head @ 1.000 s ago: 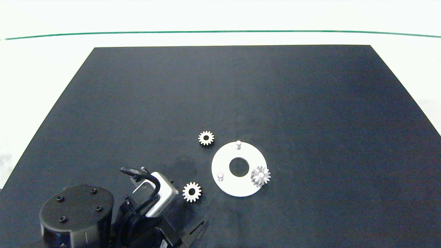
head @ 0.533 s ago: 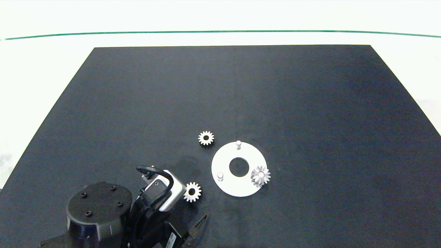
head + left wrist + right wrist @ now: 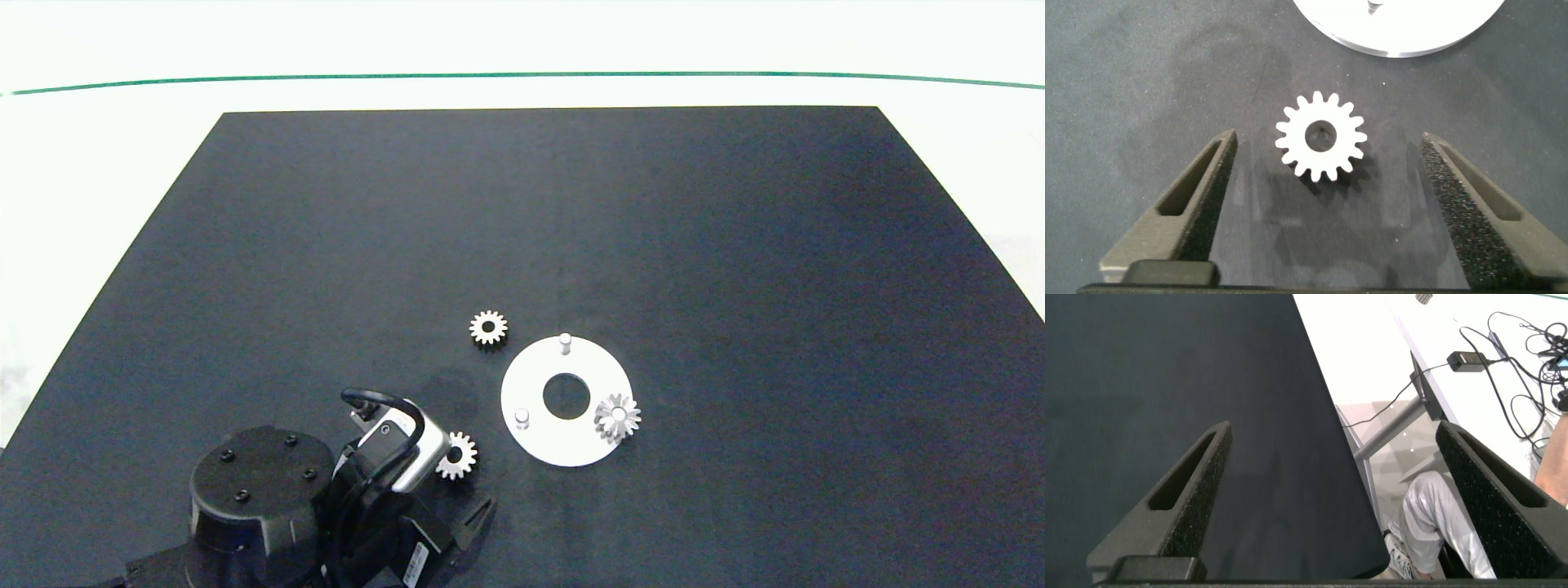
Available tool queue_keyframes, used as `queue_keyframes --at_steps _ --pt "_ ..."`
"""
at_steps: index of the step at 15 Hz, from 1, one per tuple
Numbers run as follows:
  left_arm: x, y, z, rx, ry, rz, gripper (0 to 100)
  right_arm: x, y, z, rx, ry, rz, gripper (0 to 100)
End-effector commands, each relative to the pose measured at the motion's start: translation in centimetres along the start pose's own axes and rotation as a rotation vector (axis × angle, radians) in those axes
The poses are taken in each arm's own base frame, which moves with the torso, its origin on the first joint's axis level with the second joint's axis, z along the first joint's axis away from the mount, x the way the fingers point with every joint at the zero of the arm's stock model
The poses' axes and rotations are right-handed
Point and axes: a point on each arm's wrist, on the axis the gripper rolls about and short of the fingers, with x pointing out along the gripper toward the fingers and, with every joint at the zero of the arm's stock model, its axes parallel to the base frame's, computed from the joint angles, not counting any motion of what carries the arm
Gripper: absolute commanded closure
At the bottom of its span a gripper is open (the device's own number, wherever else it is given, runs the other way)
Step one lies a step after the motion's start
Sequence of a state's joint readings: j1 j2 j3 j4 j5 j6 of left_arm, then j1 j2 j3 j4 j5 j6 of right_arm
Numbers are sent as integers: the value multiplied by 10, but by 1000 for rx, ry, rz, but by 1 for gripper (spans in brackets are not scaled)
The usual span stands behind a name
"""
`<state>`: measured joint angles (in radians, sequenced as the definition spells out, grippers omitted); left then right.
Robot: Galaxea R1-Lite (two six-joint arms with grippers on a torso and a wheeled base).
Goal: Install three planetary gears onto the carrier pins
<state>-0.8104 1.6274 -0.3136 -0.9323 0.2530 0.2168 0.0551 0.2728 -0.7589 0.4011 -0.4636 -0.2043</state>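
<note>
A white disc lies on the black mat with two bare carrier pins. One planetary gear sits on the disc's right side. A second gear lies loose on the mat behind the disc's left. A third gear lies at the disc's front left, half covered by my left arm. In the left wrist view this gear lies flat between the fingers of my left gripper, which is open and touches nothing. My right gripper is open and empty, out of the head view.
The disc's edge lies just past the gear in the left wrist view. The right wrist view shows the mat's edge, the floor with cables and a person's leg beyond the table.
My left arm has moved right and slightly back, toward the front-left gear, and its wrist now covers part of that gear. The gears and disc have not moved.
</note>
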Motion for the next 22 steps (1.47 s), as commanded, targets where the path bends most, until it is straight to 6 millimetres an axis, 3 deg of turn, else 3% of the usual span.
queue_keyframes --at_steps 1,22 --pt "5 0 -1 0 3 7 17 -1 0 -1 -6 9 1 0" --pt "14 1 -2 0 6 18 59 -4 -4 7 7 -16 -6 0"
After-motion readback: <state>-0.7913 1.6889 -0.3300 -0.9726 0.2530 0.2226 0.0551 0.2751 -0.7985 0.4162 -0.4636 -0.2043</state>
